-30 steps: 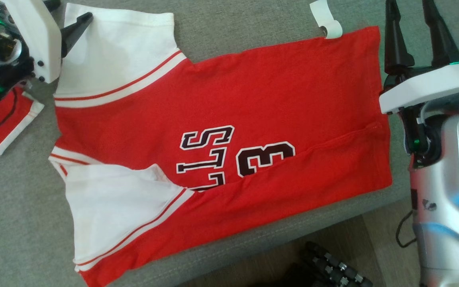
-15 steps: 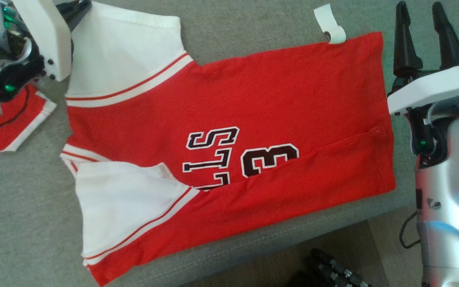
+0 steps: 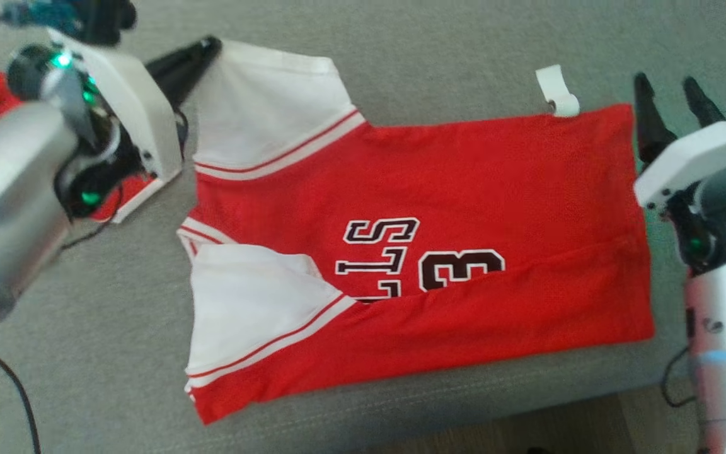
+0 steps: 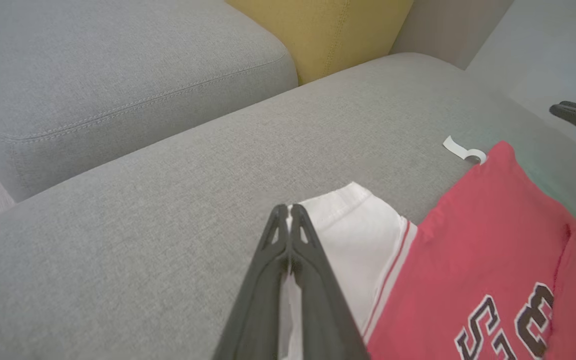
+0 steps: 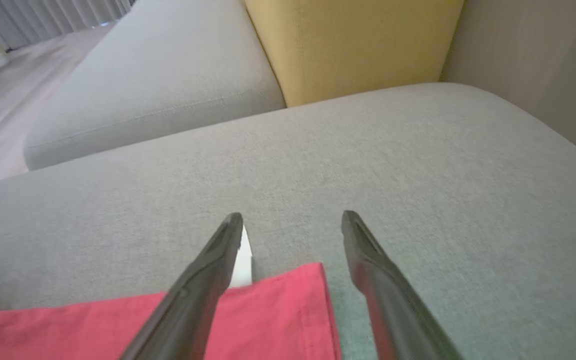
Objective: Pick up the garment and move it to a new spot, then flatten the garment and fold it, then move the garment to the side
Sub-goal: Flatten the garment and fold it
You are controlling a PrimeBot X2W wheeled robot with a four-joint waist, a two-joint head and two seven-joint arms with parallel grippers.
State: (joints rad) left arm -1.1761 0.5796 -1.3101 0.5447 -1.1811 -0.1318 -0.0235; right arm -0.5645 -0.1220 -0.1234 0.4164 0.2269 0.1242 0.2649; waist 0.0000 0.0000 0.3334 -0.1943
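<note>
Red with white sleeves, the jersey [image 3: 464, 176] lies spread on the grey sofa seat [image 3: 432, 57], print side up. Its neck end is toward the robot's left and its hem toward the right. The near long side is folded over the body and covers part of the dark lettering [image 3: 394, 252], and that side runs close to the seat's front edge.

From the left, the silver left forearm comes in low over the cushion. The left gripper [image 3: 207, 48] is clamped on the outer corner of the far sleeve [image 3: 262, 107]. In the left wrist view its tips [image 4: 288, 210] meet at that corner, and white cloth shows between the fingers lower down.

At the right, the right gripper [image 3: 665, 85] points away from the robot with its fingers spread wide and nothing in them, just beside the hem's far corner. In the right wrist view [image 5: 293, 215] the red corner [image 5: 278, 310] lies under the gap between them.

A white tag [image 3: 557, 91] curls out from that far hem corner. Another red cloth [image 3: 117, 198] with white trim lies under the left wrist. A yellow cushion [image 4: 318, 30] stands behind the seat, and a black cable [image 3: 16, 391] trails at the lower left
</note>
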